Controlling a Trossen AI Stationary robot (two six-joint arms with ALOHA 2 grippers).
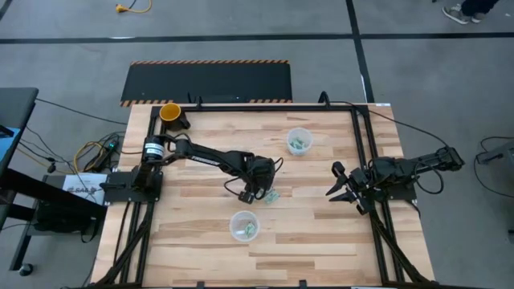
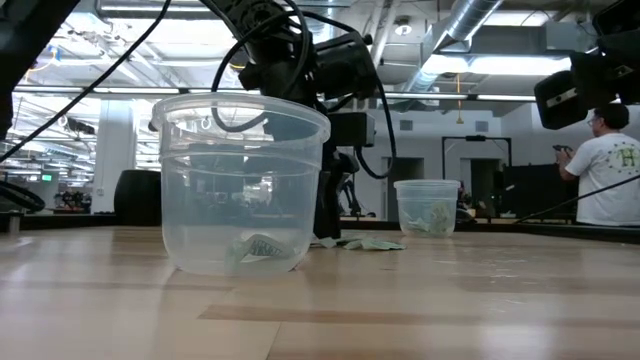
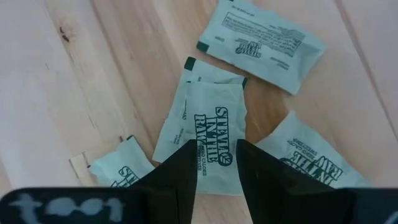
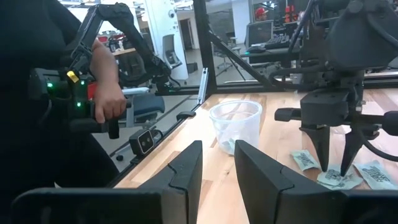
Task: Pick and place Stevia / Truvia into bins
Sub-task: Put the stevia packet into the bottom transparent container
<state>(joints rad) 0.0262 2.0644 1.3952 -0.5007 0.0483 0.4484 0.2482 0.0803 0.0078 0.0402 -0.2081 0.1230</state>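
Closest to the low camera stands a clear bin (image 2: 243,180), near the front edge of the surface (image 1: 321,233), with a green-and-white packet (image 2: 262,248) already lying in its bottom. A second bin (image 1: 299,141) sits toward the back edge, right of centre, also holding packets. Between the two, around the middle of the surface, the remaining Stevia packets (image 1: 271,195) lie in a loose overlapping cluster, presumably so either bin is a short carry away. The left tool (image 3: 216,168) hangs right over that cluster with its fingers parted and straddling one packet (image 3: 214,140) that rests on top of another; nothing is gripped yet, and the spread looks set for closing on that top packet's long sides. Because packets overlap, a pinch could lift two at once. The right tool (image 1: 344,183) waits near the right edge, open and empty, probably clear of the left arm's reach. An orange cup (image 1: 170,112) sits at the back left corner, unused.
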